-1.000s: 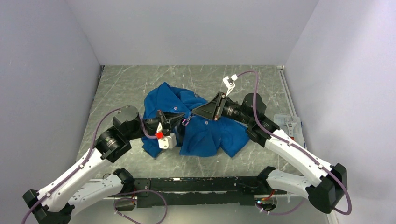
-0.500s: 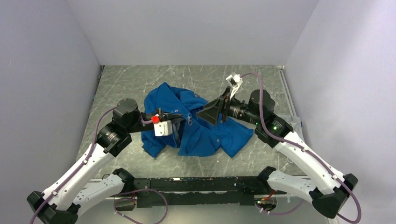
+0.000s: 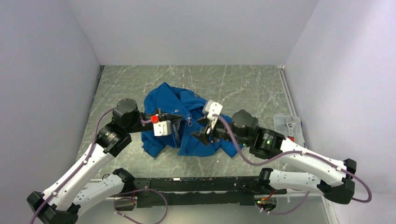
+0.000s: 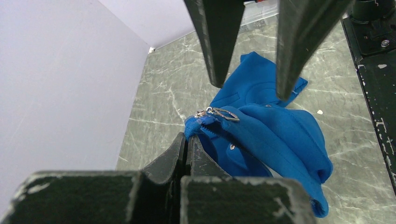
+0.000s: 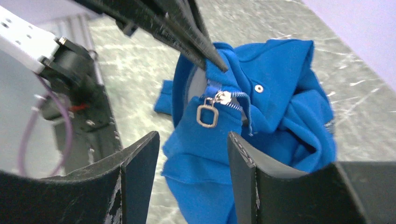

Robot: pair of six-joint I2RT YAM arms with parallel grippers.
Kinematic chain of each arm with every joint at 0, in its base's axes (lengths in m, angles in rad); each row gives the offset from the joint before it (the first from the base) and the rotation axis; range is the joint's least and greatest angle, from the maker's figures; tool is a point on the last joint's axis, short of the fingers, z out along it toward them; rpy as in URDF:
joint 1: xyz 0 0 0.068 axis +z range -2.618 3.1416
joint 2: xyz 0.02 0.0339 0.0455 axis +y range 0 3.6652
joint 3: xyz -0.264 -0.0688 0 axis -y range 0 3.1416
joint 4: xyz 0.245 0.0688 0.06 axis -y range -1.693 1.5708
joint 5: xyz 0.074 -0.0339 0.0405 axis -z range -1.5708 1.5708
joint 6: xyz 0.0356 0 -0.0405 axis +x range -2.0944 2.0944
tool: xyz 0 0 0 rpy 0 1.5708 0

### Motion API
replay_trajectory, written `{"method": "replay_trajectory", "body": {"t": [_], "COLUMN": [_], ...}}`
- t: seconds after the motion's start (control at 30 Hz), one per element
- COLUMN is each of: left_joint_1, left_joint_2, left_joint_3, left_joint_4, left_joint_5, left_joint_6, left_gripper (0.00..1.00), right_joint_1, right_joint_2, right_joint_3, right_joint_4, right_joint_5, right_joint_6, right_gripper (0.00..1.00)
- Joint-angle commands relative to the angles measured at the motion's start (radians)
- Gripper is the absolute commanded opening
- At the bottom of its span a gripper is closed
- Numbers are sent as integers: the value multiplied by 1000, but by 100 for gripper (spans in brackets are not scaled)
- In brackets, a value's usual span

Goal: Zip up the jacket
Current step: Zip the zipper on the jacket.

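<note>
When viewed from above, shows grey marbled table (image 3: 140, 79) closed in by pale walls (image 3: 46, 70) on three sides. Carries blue jacket (image 3: 168, 100) crumpled in a heap around mid-table, somewhat nearer near edge than far edge, well apart from every corner. Folded over itself, with sleeves not clearly told apart in the bunch. Opened at front, with pale grey lining (image 5: 198, 86) showing inside.

From near-left corner, reaches over heap's left side with left arm (image 3: 88, 158). From near-right corner, reaches across to heap's near-right side with right arm (image 3: 303, 156).

At jacket front, has left gripper (image 4: 188, 137) clamped fully together on blue fabric edge, right at top of zipper line, with that edge held raised above rest of heap. Opposite, has right gripper (image 5: 192, 140) facing left one, fingers parted to a moderate gap, gripping nothing. Near fabric, but apart from it in both wrist views.

Between those parted fingers in right wrist view, frames silvery zipper pull (image 5: 208, 114), a small rounded-square loop hanging from slider, just below left gripper's tips and touching only jacket. Just beside zipper, toward far-left, shows one small silver snap (image 5: 258, 87) on blue fabric.
</note>
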Motion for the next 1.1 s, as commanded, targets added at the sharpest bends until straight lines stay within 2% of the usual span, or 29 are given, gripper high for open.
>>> {"method": "replay_trajectory", "body": {"t": [0.0,0.13,0.27,0.5,1.07], "left_joint_1": [5,5,5,5,5], "left_joint_2": [-17,-14,-18,-17,-23], "left_joint_3": [30,35,36,36,35], "left_joint_4": [30,33,30,34,37], "left_joint_5": [22,25,21,13,3], "left_joint_6": [-6,-10,-7,-7,3], "left_gripper": [0,0,0,0,0], "right_joint_1": [110,183,221,256,285], "right_joint_2": [-6,19,31,61,125], "right_joint_3": [-29,-59,-101,-129,-133], "right_joint_4": [31,104,209,320,395], "right_joint_5": [285,445,526,570,623], "right_joint_6": [-193,-281,-331,-369,-349], "right_gripper": [58,55,51,42,41]}}
